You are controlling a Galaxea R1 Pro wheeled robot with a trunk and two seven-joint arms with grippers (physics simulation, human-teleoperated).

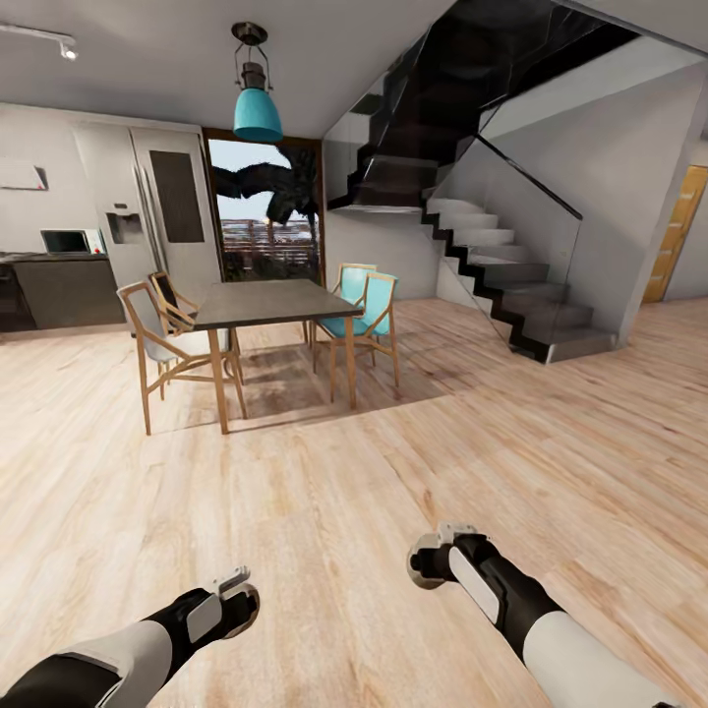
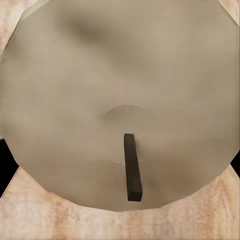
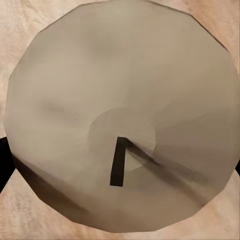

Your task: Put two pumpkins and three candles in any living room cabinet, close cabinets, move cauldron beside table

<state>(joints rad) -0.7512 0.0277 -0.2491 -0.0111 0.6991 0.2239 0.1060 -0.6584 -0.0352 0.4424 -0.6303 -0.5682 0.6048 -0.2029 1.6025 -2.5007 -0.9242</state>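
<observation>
A candle's pale flat top with a short dark wick (image 2: 120,100) sits right up against the left wrist camera, with dark fingers at both edges. A second candle (image 3: 120,105) looks the same in the right wrist view. In the head view both arms reach forward low over the wooden floor. My left gripper (image 1: 239,593) and right gripper (image 1: 431,560) are each shut on a candle. The pumpkins, the cabinet, the cauldron and the living-room table are out of view.
Ahead stands a dark dining table (image 1: 261,300) with wooden chairs (image 1: 162,344) and teal-seated chairs (image 1: 369,315). A staircase (image 1: 511,275) with a glass rail rises at the right. A fridge (image 1: 147,211) and kitchen counter (image 1: 59,285) are at the far left. Open wooden floor (image 1: 334,492) lies between.
</observation>
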